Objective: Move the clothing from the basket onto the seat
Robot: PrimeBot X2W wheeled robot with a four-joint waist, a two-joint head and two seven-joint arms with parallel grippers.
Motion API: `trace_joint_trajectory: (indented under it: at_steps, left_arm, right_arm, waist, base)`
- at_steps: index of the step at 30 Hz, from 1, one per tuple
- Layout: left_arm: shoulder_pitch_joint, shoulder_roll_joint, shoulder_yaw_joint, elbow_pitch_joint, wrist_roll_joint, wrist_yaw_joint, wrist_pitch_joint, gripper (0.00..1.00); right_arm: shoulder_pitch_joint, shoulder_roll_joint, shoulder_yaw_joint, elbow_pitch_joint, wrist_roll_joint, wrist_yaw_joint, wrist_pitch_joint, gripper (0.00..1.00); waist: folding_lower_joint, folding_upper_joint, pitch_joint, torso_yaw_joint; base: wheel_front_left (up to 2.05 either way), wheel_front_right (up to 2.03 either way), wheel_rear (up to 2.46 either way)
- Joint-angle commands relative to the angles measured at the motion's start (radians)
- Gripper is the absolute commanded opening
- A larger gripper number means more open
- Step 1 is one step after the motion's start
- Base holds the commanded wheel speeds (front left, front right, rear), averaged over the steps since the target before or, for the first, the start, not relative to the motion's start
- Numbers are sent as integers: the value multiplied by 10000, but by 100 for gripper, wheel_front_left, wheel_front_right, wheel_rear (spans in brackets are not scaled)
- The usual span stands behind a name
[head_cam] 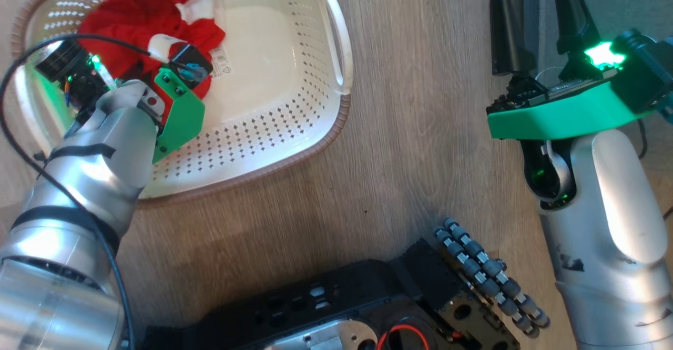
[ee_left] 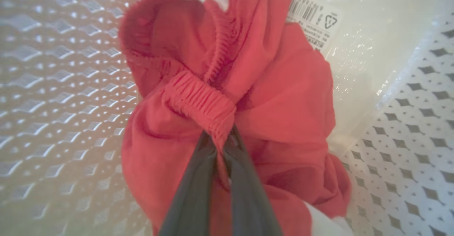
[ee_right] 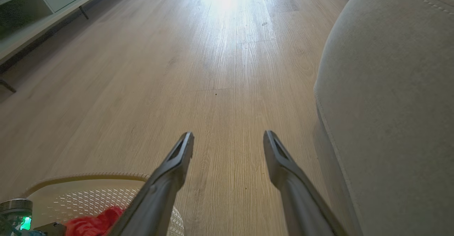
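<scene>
The red clothing (head_cam: 142,19) lies bunched at the left end of the cream basket (head_cam: 273,129), which stands on the wood floor. My left arm reaches down into the basket. In the left wrist view my left gripper (ee_left: 221,136) is shut on a gathered elastic band of the clothing (ee_left: 283,97), beside the basket's perforated wall (ee_left: 53,87). My right gripper (ee_right: 228,144) is open and holds nothing; it hangs over the floor with the grey seat (ee_right: 390,105) close on its right. The same gripper (head_cam: 536,19) shows at the head view's upper right.
A paper label (ee_left: 315,20) lies on the basket floor next to the clothing. My dark base (head_cam: 342,308) and its roller wheel (head_cam: 489,276) stand just in front of the basket. A low white shelf unit (ee_right: 42,5) lines the far left of the floor.
</scene>
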Motion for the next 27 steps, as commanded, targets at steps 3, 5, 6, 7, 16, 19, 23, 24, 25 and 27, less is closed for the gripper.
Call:
trace_joint_trajectory:
  at_steps: [3, 5, 6, 7, 16, 19, 23, 24, 25, 27]
  left_arm:
    - [529, -26, 424, -68, -483, 2, -623, 0]
    - [704, -203, 544, -73, -721, -30, -1048, 0]
    - [788, -285, 657, -77, -893, -51, -1269, 0]
    - [889, -369, 750, -76, -1049, -79, -1482, 0]
    - [1692, -940, 1402, -236, -2390, -562, -3010, 0]
    - [2073, -1004, 1470, -482, -2744, -735, -3167, 0]
    - [2527, -1029, 1605, -1041, -3328, -858, -3228, 0]
    - [2706, -1032, 1607, -1378, -3594, -915, -3235, 0]
    - [2891, -1033, 1626, -1721, -3910, -968, -3238, 0]
    - [3232, -1034, 1520, -2406, -4435, -1016, -3241, 0]
  right_arm:
    - [266, 123, 40, -197, -20, -4, -65, 100]
    - [284, 123, -20, -128, -98, -4, -65, 100]
    - [291, 123, -52, -91, -145, -4, -65, 100]
    - [307, 123, -81, -37, -198, -4, -65, 100]
    - [736, -220, -158, 466, -435, -4, -65, 100]
    - [976, -387, -146, 637, -403, -4, -65, 100]
    - [1280, -524, -124, 850, -347, -4, -65, 100]
    - [1382, -567, -105, 931, -341, -4, -65, 100]
    - [1483, -592, -70, 1011, -327, -4, -65, 100]
    - [1706, -638, -59, 1179, -300, -4, -65, 100]
  waist:
    - [0, 0, -479, 238]
    - [0, 0, -809, 388]
    - [0, 0, -967, 462]
    - [0, 0, -1171, 553]
    - [0, 0, -3401, 1529]
    - [0, 0, -4145, 1841]
    - [0, 0, -4842, 2110]
    - [0, 0, -5093, 2204]
    - [0, 0, -5293, 2272]
    - [0, 0, -5744, 2444]
  base:
    - [0, 0, 0]
    - [0, 0, 0]
    - [0, 0, 0]
    - [0, 0, 0]
    - [0, 0, 0]
    - [0, 0, 0]
    - [0, 0, 0]
    - [0, 0, 0]
    - [0, 0, 0]
    - [0, 0, 0]
